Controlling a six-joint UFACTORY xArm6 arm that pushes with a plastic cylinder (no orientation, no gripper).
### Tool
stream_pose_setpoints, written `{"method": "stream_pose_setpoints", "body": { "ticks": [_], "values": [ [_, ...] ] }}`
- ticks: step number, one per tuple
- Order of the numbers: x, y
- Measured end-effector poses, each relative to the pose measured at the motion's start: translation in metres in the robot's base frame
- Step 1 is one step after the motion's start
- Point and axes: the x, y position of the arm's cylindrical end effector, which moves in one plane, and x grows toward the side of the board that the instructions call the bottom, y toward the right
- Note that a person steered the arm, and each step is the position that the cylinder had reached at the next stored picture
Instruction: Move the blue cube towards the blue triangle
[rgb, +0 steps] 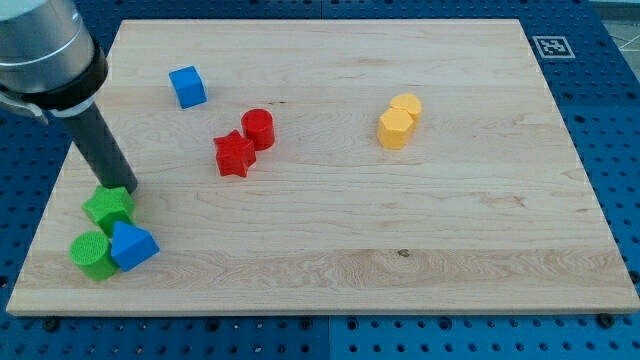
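1. Near left corner of the board (330, 270): green cylinder (90, 254), blue triangle (132, 245) touching it, green star-like block (108, 207) just behind.
2. My tip (122, 188): a bare rod that holds nothing, touching the green block's far edge.
3. Blue cube (187, 86): far left, well apart from the triangle.
4. Centre: red star (234, 154), red cylinder (258, 129).
5. Right, far: two yellow blocks (398, 121), touching.
6. Advice: bring the tip round to the cube's far side, then push it near and slightly left.

Smooth pale wooden board (330, 250), matt plastic-looking blocks.
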Motion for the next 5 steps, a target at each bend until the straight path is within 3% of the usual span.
{"method": "stream_pose_setpoints", "body": {
  "ticks": [2, 3, 5],
  "values": [
    [0.012, 0.000],
    [-0.006, 0.001],
    [-0.093, 0.017]
  ]
}}
